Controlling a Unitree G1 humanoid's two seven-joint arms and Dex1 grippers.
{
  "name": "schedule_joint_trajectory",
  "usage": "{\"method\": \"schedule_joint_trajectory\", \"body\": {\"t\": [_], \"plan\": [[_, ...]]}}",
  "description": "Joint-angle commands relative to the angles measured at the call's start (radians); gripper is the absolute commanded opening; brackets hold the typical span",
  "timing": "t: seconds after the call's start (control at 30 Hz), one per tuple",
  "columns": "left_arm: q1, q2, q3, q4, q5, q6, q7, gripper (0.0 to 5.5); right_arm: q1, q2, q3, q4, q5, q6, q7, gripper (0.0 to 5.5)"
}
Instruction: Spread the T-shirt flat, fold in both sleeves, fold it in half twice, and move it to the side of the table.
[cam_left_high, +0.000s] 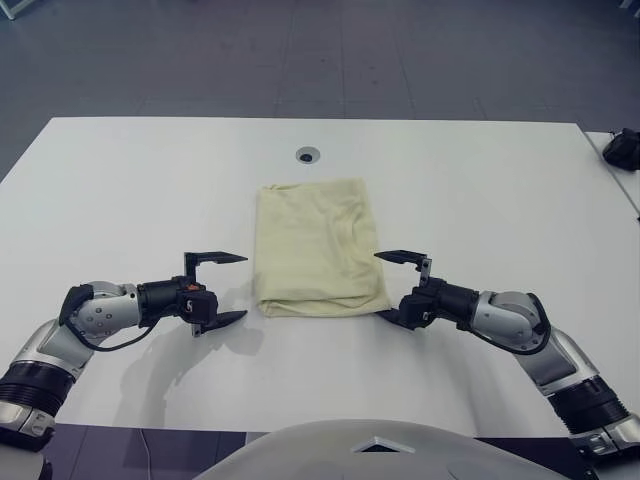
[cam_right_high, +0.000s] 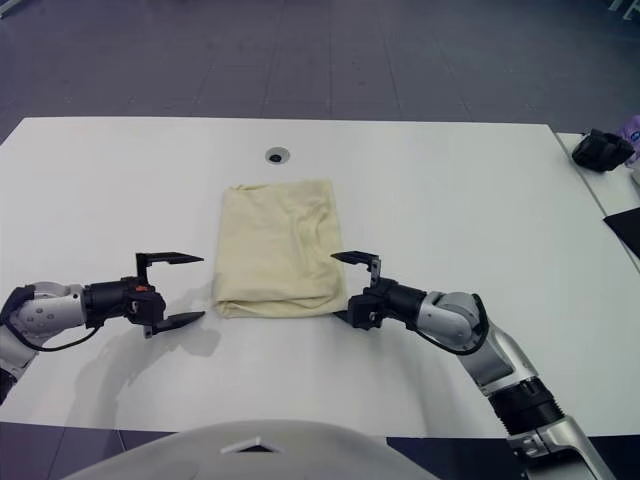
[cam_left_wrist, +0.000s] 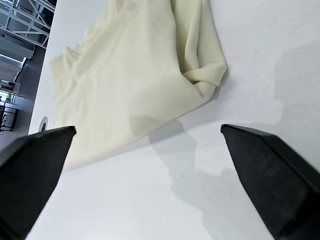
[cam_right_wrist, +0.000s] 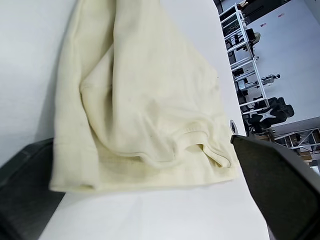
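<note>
Table (cam_left_high: 480, 180): white, flat, spans almost the whole head view.

T-shirt (cam_left_high: 318, 245): pale yellow, folded into a compact upright rectangle, long side running away from the robot. Sits mid-table, roughly centred btwn the two arms, not at the table's side. Near edge is a thick rolled fold and the far edge is thinner w/ some wrinkles. Right wrist cam shows a stitched hem and loose folds in the layers.

L arm: low over the table on the robot's left. Left gripper (cam_left_high: 244, 287) has jaws wide apart, one finger above the other, and it's holding nothing. Tips point at the shirt's near-left corner, just beside it w/ a strip of bare table btwn. Left wrist cam: both black fingers (cam_left_wrist: 30, 170) frame the shirt corner and there's no contact.

R arm: mirrored on the right. Right gripper (cam_left_high: 378, 286) also has jaws spread and isn't clamped on anything. Upper tip is over the shirt's right edge and the lower finger is at table lvl by the near-right corner. In the right wrist cam the cloth overlaps the lower finger (cam_right_wrist: 25, 180). Can't tell if it's actually touching.

Black object (cam_left_high: 622, 148): on the adjacent surface at far right, well apart from the shirt. Can't ID it.

Cable grommet (cam_left_high: 308, 154): round, set in the tabletop just beyond the shirt's far edge.
</note>
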Motion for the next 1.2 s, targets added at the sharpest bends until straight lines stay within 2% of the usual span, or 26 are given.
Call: {"method": "schedule_joint_trajectory", "body": {"t": [0.03, 0.13, 0.27, 0.33, 0.57, 0.63, 0.8, 1.03, 1.1, 1.2], "plan": [[0.001, -0.046, -0.058, 0.016, 0.052, 0.022, -0.053, 5.40, 0.023, -0.008, 0.070, 0.106, -0.098, 0.010, 0.017, 5.39], [-0.014, -0.068, -0.079, 0.022, 0.064, 0.015, -0.068, 5.14, -0.009, -0.008, 0.104, 0.154, -0.124, -0.042, 0.004, 5.40], [-0.032, -0.090, -0.093, 0.045, 0.106, 0.001, -0.056, 4.30, -0.076, 0.015, 0.140, 0.222, -0.119, -0.080, 0.009, 5.40], [-0.052, -0.098, -0.095, 0.072, 0.150, -0.013, -0.038, 4.06, -0.104, 0.024, 0.155, 0.258, -0.120, -0.092, 0.007, 5.40], [-0.156, -0.133, -0.125, 0.176, 0.298, -0.032, 0.018, 2.84, -0.155, 0.048, 0.196, 0.359, -0.114, -0.126, 0.008, 4.28], [-0.179, -0.150, -0.137, 0.192, 0.304, -0.039, 0.022, 2.41, -0.167, 0.059, 0.205, 0.380, -0.116, -0.129, 0.005, 3.84], [-0.205, -0.162, -0.155, 0.216, 0.310, -0.056, 0.022, 1.71, -0.217, 0.089, 0.237, 0.462, -0.120, -0.125, 0.025, 3.12], [-0.233, -0.148, -0.164, 0.253, 0.306, -0.077, 0.010, 0.41, -0.242, 0.096, 0.269, 0.536, -0.051, -0.089, 0.129, 1.79], [-0.244, -0.146, -0.165, 0.263, 0.302, -0.084, 0.006, 0.21, -0.235, 0.085, 0.271, 0.532, -0.022, -0.086, 0.165, 1.43], [-0.257, -0.147, -0.169, 0.276, 0.295, -0.097, 0.002, 0.21, -0.224, 0.065, 0.270, 0.510, 0.003, -0.088, 0.199, 0.96]]}}
